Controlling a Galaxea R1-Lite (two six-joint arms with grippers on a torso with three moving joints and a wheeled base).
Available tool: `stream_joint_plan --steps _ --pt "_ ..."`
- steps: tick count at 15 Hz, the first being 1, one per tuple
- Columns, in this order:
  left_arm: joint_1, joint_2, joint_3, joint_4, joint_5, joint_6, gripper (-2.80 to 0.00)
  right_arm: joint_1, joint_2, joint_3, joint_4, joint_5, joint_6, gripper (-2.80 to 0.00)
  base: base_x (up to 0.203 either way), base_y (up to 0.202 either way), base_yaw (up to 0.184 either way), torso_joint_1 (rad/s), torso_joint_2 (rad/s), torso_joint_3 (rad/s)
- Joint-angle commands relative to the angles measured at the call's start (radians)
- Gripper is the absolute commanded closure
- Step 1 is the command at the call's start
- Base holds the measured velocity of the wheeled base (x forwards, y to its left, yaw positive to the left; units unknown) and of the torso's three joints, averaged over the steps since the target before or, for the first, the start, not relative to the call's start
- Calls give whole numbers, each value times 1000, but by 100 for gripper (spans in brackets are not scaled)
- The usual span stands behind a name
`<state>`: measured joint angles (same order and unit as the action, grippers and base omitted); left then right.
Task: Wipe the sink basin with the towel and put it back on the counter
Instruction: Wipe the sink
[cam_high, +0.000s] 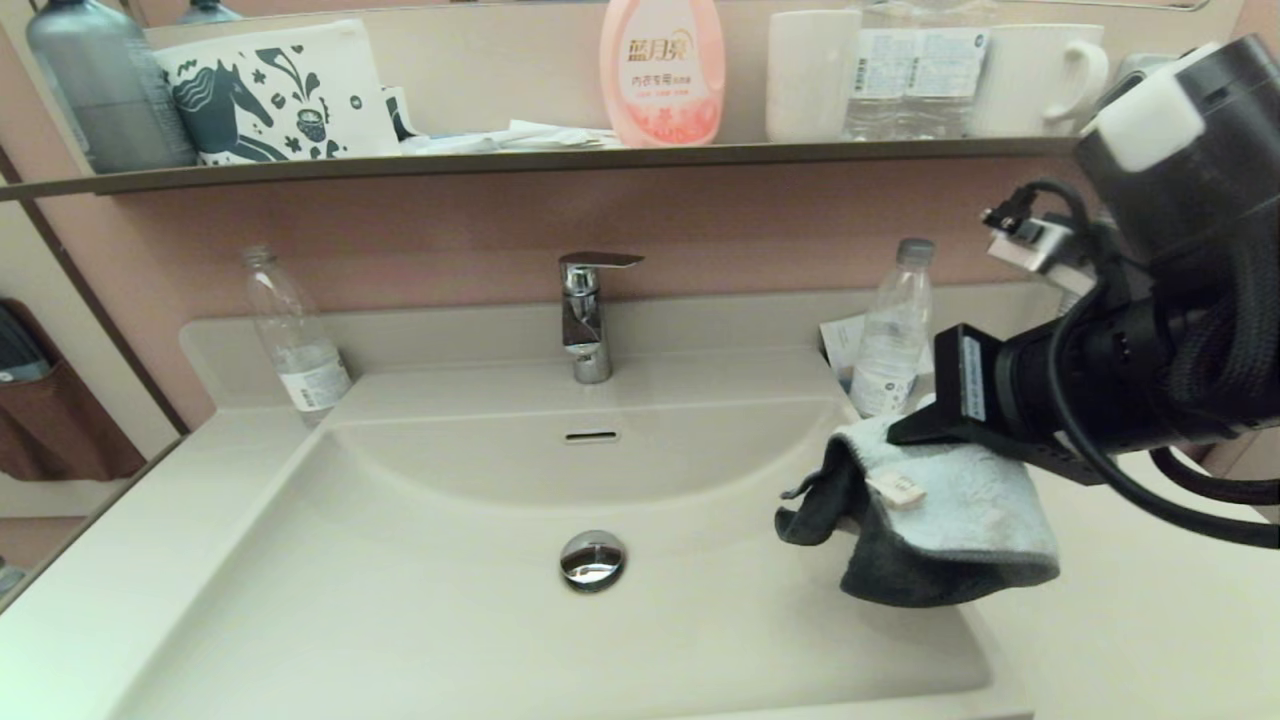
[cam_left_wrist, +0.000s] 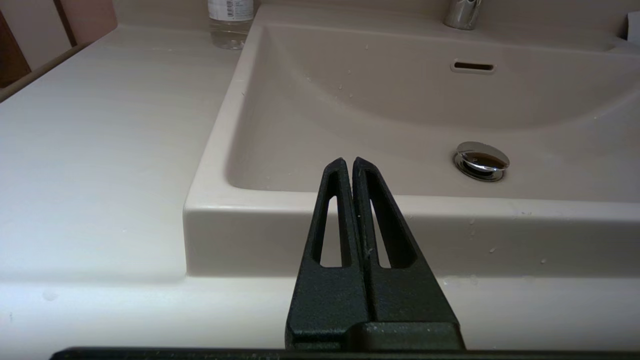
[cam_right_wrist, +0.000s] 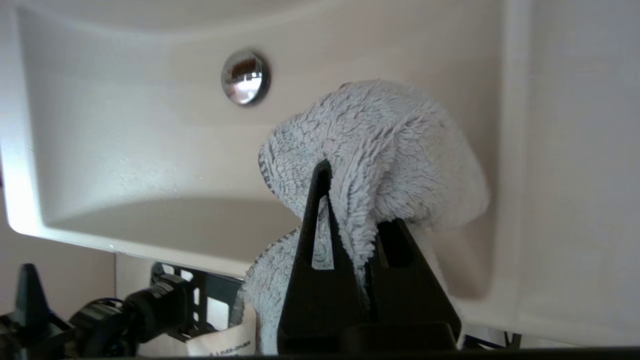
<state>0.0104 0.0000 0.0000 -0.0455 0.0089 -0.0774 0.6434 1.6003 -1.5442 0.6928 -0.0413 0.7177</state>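
**Towel held over the basin's right edge**

While the right claw (cam_right_wrist: 350, 200) grips the towel (cam_high: 940, 510) between its fingers, the light-blue cloth hangs dark grey side down, above the right rim of the sink basin (cam_high: 400, 560), beside the counter (cam_high: 1130, 620). A plastic bottle (cam_high: 893, 330) stands just behind it. The left claw (cam_left_wrist: 348, 162) sits pressed shut and empty, low before the basin's front edge, near the left corner

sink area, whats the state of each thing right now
towel: pinched in the right gripper, hanging over the basin's right edge
sink basin: a few droplets, no standing water
drain plug: down
left gripper: fingers shut, empty, before the front rim
faucet: off
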Motion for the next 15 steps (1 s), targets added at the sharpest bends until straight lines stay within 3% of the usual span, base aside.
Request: stream_joint_plan --steps 1,7,11,15 --pt "0 2 0 0 0 -1 0 31 76 -5 3 -2 3 0 0 0 0 0 0 0" --pt "0 2 0 0 0 -1 0 85 320 -6 0 -10 55 0 0 0 0 0 0 0" --pt "0 2 0 0 0 -1 0 89 474 -7 2 -84 71 0 0 0 0 0 0 0" --pt "0 2 0 0 0 -1 0 136 596 -7 -41 -62 71 0 0 0 0 0 0 0"
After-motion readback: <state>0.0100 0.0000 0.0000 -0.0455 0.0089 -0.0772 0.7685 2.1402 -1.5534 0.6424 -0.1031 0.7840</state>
